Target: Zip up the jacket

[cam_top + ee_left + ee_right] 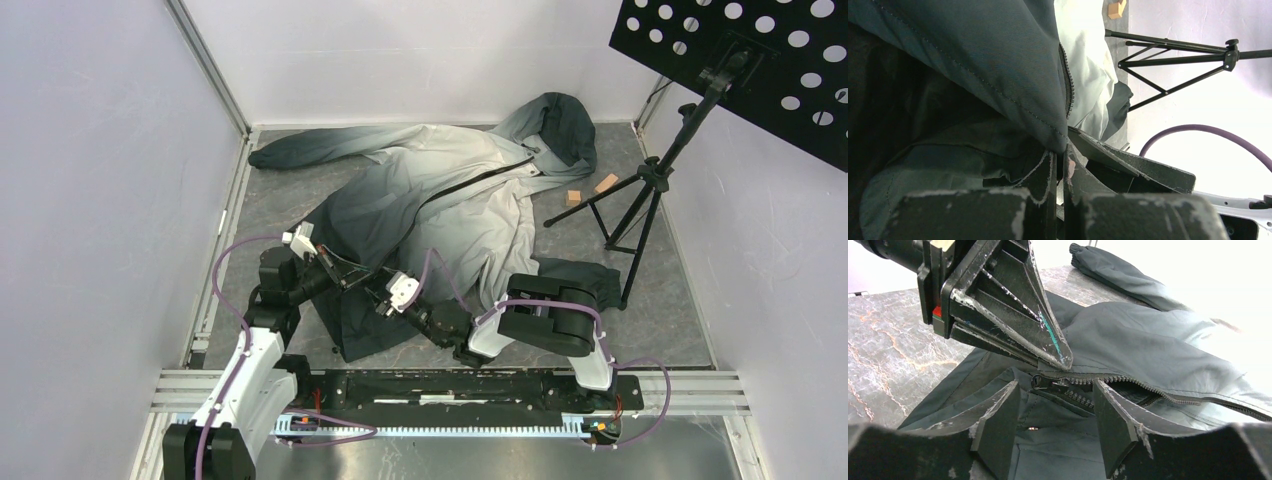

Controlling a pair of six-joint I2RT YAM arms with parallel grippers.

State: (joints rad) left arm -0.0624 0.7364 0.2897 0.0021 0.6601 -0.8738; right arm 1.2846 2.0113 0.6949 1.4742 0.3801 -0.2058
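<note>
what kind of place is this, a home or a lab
Most likely a robot lab test cell: plain white walls box in a marbled grey table, two robot arms are bolted to a rail at its near edge, and a tripod stand holds a perforated black panel.

Right tool [1055,390] spread around zipper slider [1040,381], left tool [1058,356] pinching jacket [1148,345]

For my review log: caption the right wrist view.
Closed left gripper pinches the jacket at the zipper slider; open right gripper faces it.

A black tripod [650,185] carrying a perforated panel [740,60] stands far right. Two wooden blocks [605,183] lie beside its legs.
</note>
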